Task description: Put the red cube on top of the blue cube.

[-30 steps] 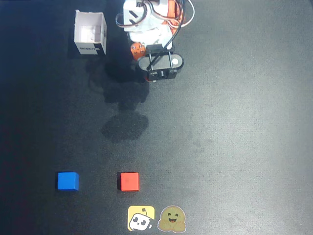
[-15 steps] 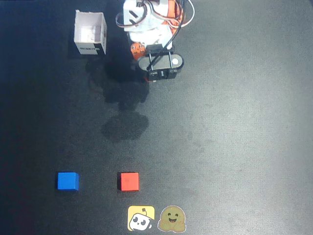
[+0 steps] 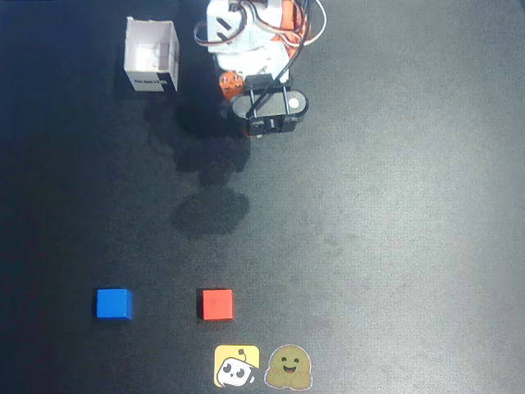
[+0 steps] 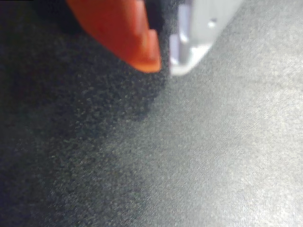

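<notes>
In the overhead view the red cube sits on the dark mat near the bottom edge. The blue cube lies level with it, about a hand's width to its left, and the two do not touch. The arm is folded up at the top centre, and my gripper is tucked under the black wrist, far from both cubes. The wrist view shows my gripper with its orange finger and white finger close together just over bare mat, shut with nothing held. Neither cube appears in that view.
A white open box stands at the top left beside the arm's base. Two stickers, a yellow one and a brown one, lie flat just below the red cube. The arm's shadow falls on the mat mid-left.
</notes>
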